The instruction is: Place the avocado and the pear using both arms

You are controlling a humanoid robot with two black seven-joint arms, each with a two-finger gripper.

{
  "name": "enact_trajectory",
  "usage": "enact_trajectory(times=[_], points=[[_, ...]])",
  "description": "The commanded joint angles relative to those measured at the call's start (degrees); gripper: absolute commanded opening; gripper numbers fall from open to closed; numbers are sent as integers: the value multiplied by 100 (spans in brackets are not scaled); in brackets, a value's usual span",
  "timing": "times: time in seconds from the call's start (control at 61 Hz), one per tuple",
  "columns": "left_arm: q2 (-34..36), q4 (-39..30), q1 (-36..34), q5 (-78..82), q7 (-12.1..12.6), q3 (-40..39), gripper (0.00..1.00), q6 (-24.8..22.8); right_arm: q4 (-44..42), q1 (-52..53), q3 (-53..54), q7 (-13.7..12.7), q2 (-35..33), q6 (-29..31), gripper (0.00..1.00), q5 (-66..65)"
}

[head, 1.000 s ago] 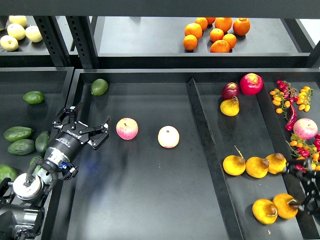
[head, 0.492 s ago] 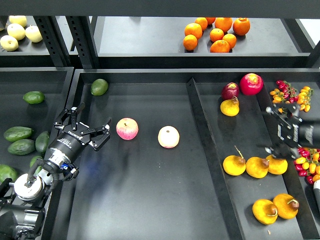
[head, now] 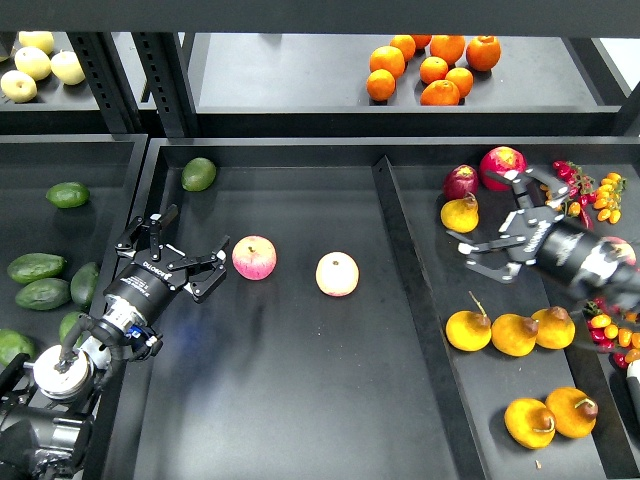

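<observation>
Several dark green glossy avocados lie in the left bin; the nearest one point(head: 85, 283) is just left of my left arm, with two more point(head: 36, 267) beyond it. My left gripper point(head: 183, 250) is open and empty over the centre tray, just left of a pink apple point(head: 254, 257). A yellow-orange pear point(head: 459, 213) lies at the back of the right tray. My right gripper point(head: 487, 214) is open and empty just to its right, with its lower finger point(head: 478, 250) below the pear. Several more pears point(head: 468, 330) lie nearer the front.
A paler green avocado point(head: 199, 173) lies in the centre tray's back left corner, another point(head: 68, 195) in the left bin. A second apple point(head: 337, 273) lies mid-tray. A divider wall point(head: 400, 260) separates the centre and right trays. Dark red fruit point(head: 461, 181), a red one point(head: 500, 166) and cherry tomatoes point(head: 600, 195) lie near the right gripper.
My right arm has swung up and to the left from the lower right edge to beside the back pear. My left gripper has shifted slightly to the right and stays open.
</observation>
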Motion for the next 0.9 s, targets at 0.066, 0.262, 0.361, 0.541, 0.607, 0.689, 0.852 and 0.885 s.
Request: enact_trajectory(times=[0.066,0.262,0.361,0.541,0.607,0.689,0.852,0.885], points=[[0,16,-16,-9,0,3,99,0,119,-332,666,0,791,0,100,-11],[0,51,-7,-9,0,30,99,0,154,-561,1282,0,1662,0,100,-19],[0,25,-7,-9,0,65,99,0,128,-623,1510,0,1846,0,100,-19],[0,-2,10,-9,-8,74,99,0,163,-816,1967,0,1846,0,100,-11],[0,-2,10,-9,-9,74,99,0,163,-842,1977,0,1846,0,100,7],[0,-2,10,-9,-52,65,99,0,163,-869,1968,0,1846,0,100,16],[0,-2,37,-9,-79,65,99,0,172,-895,1959,0,1846,0,100,42],[0,-2,37,-9,-79,74,99,0,172,-904,1942,0,1846,0,100,68]])
